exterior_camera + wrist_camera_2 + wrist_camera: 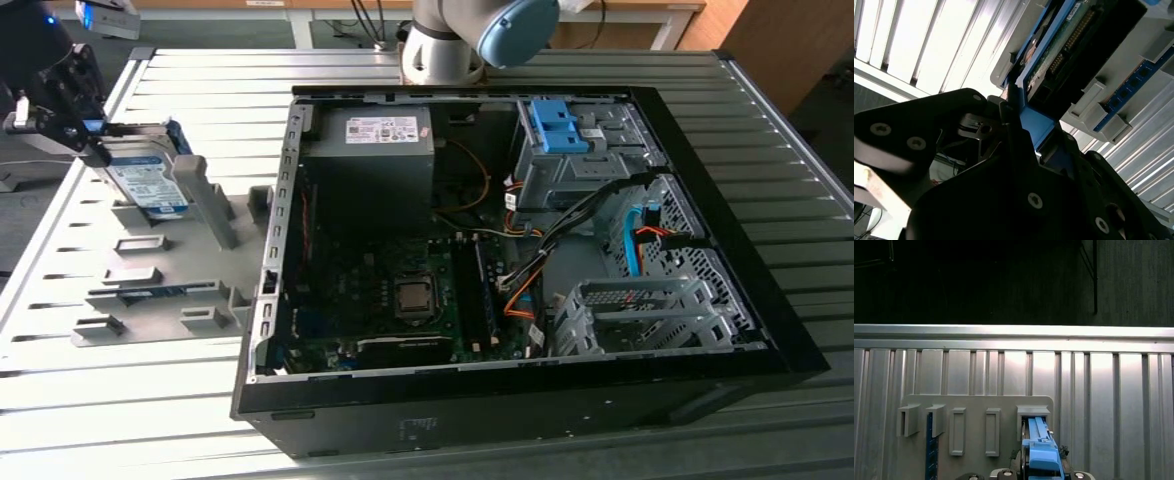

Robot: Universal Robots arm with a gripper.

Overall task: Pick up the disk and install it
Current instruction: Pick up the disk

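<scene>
Item: disk [144, 180], upright in grey rack [200, 200] on bench [107, 400]. Rigid, dense and shock-sensitive, I judge. My pincer [94, 145] is closed on its blue handle [1041, 457], the best place to hold it.

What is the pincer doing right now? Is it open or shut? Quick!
Pincer: closed, gripping the disk, which stands upright in a slot of the gray rack.

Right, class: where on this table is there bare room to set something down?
Bare: the ribbed table between the grey holder and the near edge, and the strip beyond the computer case on the exterior view's right. Crowded: the holder, where the tool grips the disk, and inside the case.
</scene>
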